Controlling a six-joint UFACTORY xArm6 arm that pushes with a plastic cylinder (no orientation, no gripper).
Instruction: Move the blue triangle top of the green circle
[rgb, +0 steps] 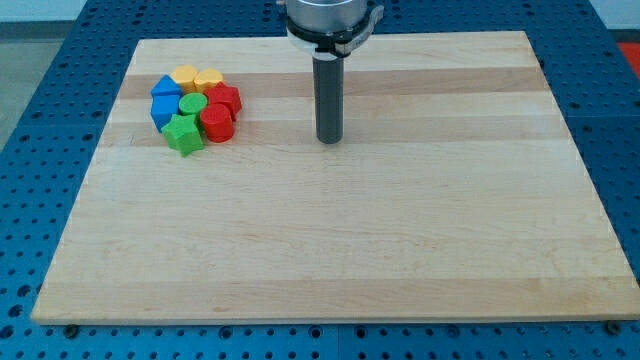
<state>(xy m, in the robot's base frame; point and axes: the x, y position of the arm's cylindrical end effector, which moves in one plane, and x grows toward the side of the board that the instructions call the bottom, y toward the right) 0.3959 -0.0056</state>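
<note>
My tip (330, 140) rests on the wooden board (330, 250) in its upper middle part, the dark rod standing straight up from it to the metal mount at the view's top. It is a bare rod end, so there is nothing to open or close and it carries nothing; it touches no block.

All the blocks sit in one tight cluster well off to the view's left of my tip, at about its height or slightly above. Nearest to my tip on that side are two red blocks, the upper red block (226, 98) and the lower red block (217, 122), pressed together. Just beyond them is the green circle (193, 103), in the middle of the cluster. The green star-like block (184, 135) lies below it, the lowest of the group and roughly level with my tip.

The blue triangle (165, 87) is at the far left of the cluster, up and left of the green circle, seemingly touching it. A second blue block (164, 112) sits right under it. Two yellow blocks, the left yellow block (185, 76) and the right yellow block (209, 79), form the cluster's top edge, above the green circle.
</note>
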